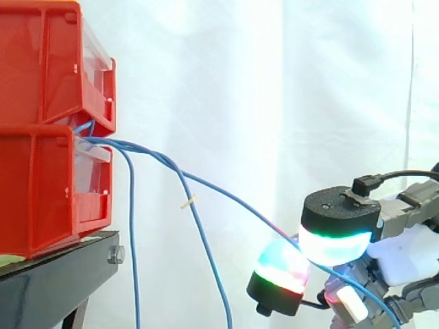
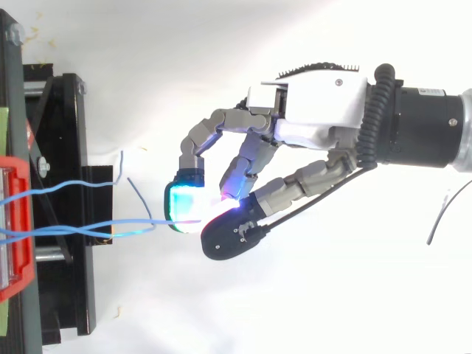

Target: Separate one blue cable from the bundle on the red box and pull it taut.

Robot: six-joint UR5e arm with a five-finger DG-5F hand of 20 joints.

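on black stand point(image 1: 62, 264): two red bins point(image 1: 48, 171) | seemingly three blue cables point(image 1: 132, 233) | hand point(image 2: 317, 103) pinching one cable point(image 1: 226, 199)

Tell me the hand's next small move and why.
Probably draw the hand a little farther from the red bins: its fingers pinch one blue cable, which curves with slack down from the bins, while other cables hang free.
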